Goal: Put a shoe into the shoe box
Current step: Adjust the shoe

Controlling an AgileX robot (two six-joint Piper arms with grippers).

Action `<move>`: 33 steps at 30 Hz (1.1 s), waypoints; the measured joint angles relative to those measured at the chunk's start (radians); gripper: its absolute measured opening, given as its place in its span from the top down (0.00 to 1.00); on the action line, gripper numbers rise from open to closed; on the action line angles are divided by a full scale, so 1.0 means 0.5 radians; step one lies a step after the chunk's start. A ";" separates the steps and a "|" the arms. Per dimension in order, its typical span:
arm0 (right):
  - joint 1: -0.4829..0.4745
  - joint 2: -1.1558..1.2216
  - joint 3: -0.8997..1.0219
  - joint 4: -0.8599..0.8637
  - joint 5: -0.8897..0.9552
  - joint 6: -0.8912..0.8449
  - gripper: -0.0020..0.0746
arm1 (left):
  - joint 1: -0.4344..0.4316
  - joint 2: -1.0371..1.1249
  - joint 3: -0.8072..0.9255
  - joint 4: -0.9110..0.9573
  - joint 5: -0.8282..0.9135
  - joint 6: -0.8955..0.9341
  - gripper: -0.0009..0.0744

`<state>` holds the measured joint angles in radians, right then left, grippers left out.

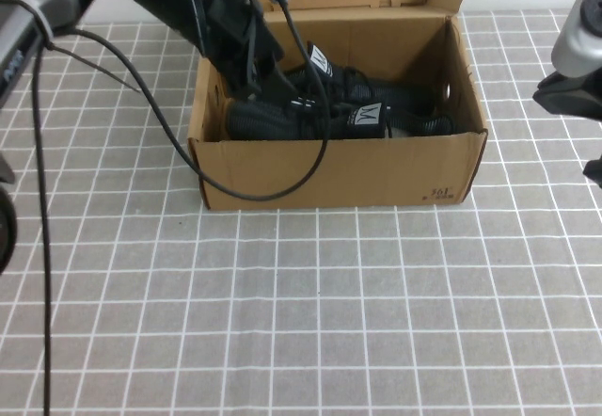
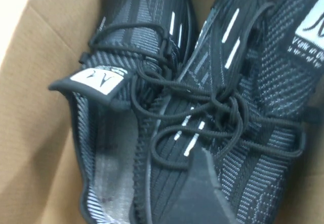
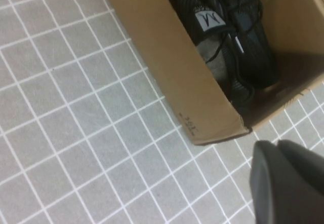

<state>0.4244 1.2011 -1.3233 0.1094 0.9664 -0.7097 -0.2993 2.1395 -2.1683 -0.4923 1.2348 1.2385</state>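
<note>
The shoe (image 1: pixel 372 85) lies inside the box (image 1: pixel 339 167) along the back wall, touching its mate (image 1: pixel 310 120), which lies along the front wall with grey lining showing; both white tongue tags face up. The left gripper (image 1: pixel 246 68) reaches down into the box's left end, over the shoes' toes, and whether it grips anything cannot be told. The right gripper (image 1: pixel 576 91) hangs over the tiled table (image 1: pixel 310 322) just right of the box, its grip likewise unclear.

Left hand (image 1: pixel 252 77), both shoes (image 1: pixel 324 115) crowding shoe box (image 1: pixel 339 171)
</note>
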 joint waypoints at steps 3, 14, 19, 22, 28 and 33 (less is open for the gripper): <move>0.000 0.000 0.000 0.019 -0.009 -0.004 0.99 | 0.000 0.062 0.000 0.003 0.000 -0.010 0.36; 0.000 0.009 0.000 0.128 -0.037 -0.007 0.99 | 0.003 0.259 0.000 0.028 0.000 -0.149 0.36; 0.000 0.073 0.000 0.181 -0.064 -0.007 0.99 | 0.034 0.302 0.000 0.020 0.000 -0.227 0.37; 0.000 0.110 0.000 0.198 -0.070 -0.007 0.99 | 0.062 0.311 0.000 0.012 -0.004 -0.256 0.38; 0.000 0.165 0.000 0.215 -0.093 -0.007 0.99 | 0.081 0.314 -0.009 -0.007 -0.024 -0.269 0.38; 0.000 0.210 -0.005 0.421 -0.252 0.032 0.99 | 0.081 0.319 -0.202 -0.058 -0.007 -0.332 0.39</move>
<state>0.4244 1.3060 -1.3257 0.3199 0.8406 -0.6939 -0.2587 2.2988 -2.2693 -0.5215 1.2314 1.0725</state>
